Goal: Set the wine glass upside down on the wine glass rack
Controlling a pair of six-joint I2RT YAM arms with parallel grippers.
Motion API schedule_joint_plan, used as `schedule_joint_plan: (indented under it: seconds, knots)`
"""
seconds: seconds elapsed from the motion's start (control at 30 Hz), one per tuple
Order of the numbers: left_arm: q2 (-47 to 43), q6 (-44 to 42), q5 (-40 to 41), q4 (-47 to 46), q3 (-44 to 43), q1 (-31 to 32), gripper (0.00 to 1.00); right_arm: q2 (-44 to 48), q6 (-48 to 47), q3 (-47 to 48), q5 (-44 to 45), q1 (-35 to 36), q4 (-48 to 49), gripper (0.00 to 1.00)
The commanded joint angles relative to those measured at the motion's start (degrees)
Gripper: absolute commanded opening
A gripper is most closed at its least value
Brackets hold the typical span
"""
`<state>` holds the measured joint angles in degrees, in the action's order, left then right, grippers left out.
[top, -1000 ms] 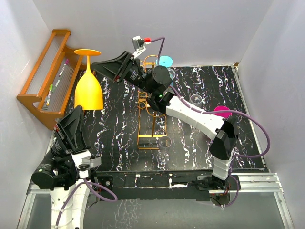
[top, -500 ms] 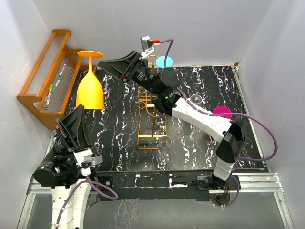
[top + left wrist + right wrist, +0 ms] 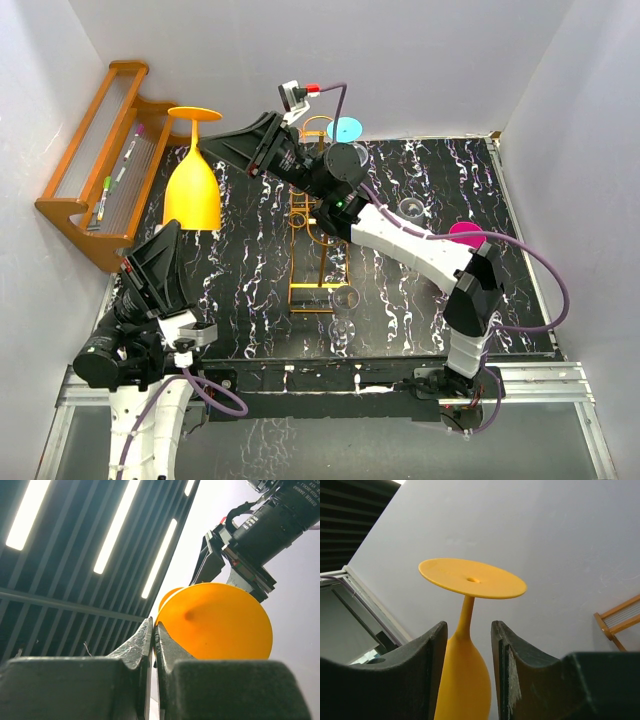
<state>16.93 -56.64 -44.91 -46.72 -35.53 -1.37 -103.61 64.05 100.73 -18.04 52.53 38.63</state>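
Down at the near left corner of the worktop (image 3: 420, 300), the left pincer (image 3: 154, 626) is clenched. Its two fingers are pressed together with the rim of the orange wine glass between them, and it tilts up toward the far left. Toward the middle of the near edge I can make out two clear glasses (image 3: 345, 298), hard to read against the black-and-white marbling. Just behind them stands the wine glass rack (image 3: 315, 255). Its wire base is in plain sight, but the right arm crosses over from the near right and hides most of its upper hooks. The right pincer (image 3: 468, 625) is partly open and levelled at the stem of the orange wine glass (image 3: 190, 195). Its own camera shows the stem in the gap, though I can't tell whether either finger touches it. The glass is held foot-up in the air near the far left corner, well apart from the rack and just beside the wooden shelf (image 3: 95, 165) along the left edge. Bare marbled worktop stretches between glass and rack.
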Motion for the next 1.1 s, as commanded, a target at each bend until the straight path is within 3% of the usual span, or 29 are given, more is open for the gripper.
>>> schedule_joint_plan:
  seconds: [0.0, 0.57, 1.0, 1.07]
  knots:
    - [1.15, -1.19, -1.89, -3.17, 0.34, -0.29, 0.0, -0.68, 3.46, 3.05, -1.73, 0.11, 5.08, 0.42]
    - [1.87, 0.56, -5.44, -5.25, 1.76, -0.27, 0.0, -1.74, 6.84, 2.66, -3.81, 0.2, 9.26, 0.35]
    - [4.34, -1.77, -3.35, -7.93, 2.26, -0.3, 0.0, -2.12, 7.93, 1.63, -5.19, 0.13, 10.28, 0.31]
    - [4.8, -2.17, -3.2, -8.66, 2.45, -0.29, 0.0, -2.2, 7.93, 1.61, -5.4, 0.15, 10.28, 0.24]
